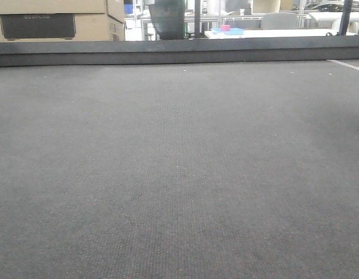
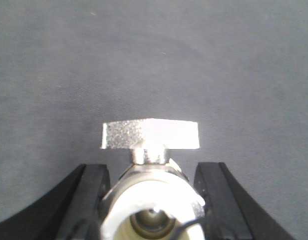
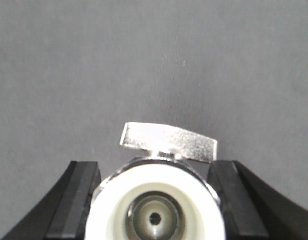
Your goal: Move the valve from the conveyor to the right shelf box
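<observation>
Left tool point(image 2: 154, 170) is closed to a narrow gap on a valve point(image 2: 153, 192), its black fingers point(image 2: 91, 195) pressed against either side of the silvery body. The valve sits right between the fingertips, with its white cap point(image 2: 116, 220) facing the wrist camera and the bore showing. Its flat handle point(image 2: 151, 134) stands up past the tips — level and crosswise to the fingers. Right tool point(image 3: 156, 167) grips a second valve point(image 3: 154, 187) the same way, with its fingers point(image 3: 233, 200) snug at both flanks of the white cap; here the handle tilts down to the right. Behind both lies the dark grey woven desk point(image 1: 179, 174) — whether either valve touches it I cannot tell. In the front view the desk runs back to a dark raised rail point(image 1: 167, 51), with a cardboard box point(image 1: 51, 17) beyond it.
</observation>
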Robot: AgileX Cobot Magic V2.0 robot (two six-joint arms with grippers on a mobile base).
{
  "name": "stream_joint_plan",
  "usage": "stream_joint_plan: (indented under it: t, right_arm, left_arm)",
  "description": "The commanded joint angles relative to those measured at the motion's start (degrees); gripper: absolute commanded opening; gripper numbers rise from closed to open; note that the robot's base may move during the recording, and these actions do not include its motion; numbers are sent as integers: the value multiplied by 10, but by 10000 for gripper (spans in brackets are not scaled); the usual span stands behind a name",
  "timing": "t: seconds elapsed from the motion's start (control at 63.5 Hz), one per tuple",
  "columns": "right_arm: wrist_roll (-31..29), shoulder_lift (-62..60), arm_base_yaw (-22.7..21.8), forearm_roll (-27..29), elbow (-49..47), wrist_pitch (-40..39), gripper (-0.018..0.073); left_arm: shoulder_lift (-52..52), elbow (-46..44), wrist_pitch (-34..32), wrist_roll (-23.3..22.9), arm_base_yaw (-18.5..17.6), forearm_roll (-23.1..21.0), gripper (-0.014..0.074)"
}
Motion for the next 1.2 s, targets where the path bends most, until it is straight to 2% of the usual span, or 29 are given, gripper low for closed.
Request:
stream_joint_plan:
  t: [0.0, 0.221, 0.473, 1.182]
  right_arm:
    - [-1, -17, -2, -5, -4, -49, -154]
    - [-1, -32, -2, -5, -5, -89, -154]
    - [-1, -33, -2, -5, -5, -135, -154]
    - [-1, -33, -2, -5, -5, -144, -154]
  left_arm:
    - [-15, -13, -17, -7, -4, 11, -111]
    - [-17, -35, -55, -7, -4, 13, -111]
    - [-15, -35, -89, -7, -4, -11, -111]
    - [-15, -35, -131, -7, -4, -11, -111]
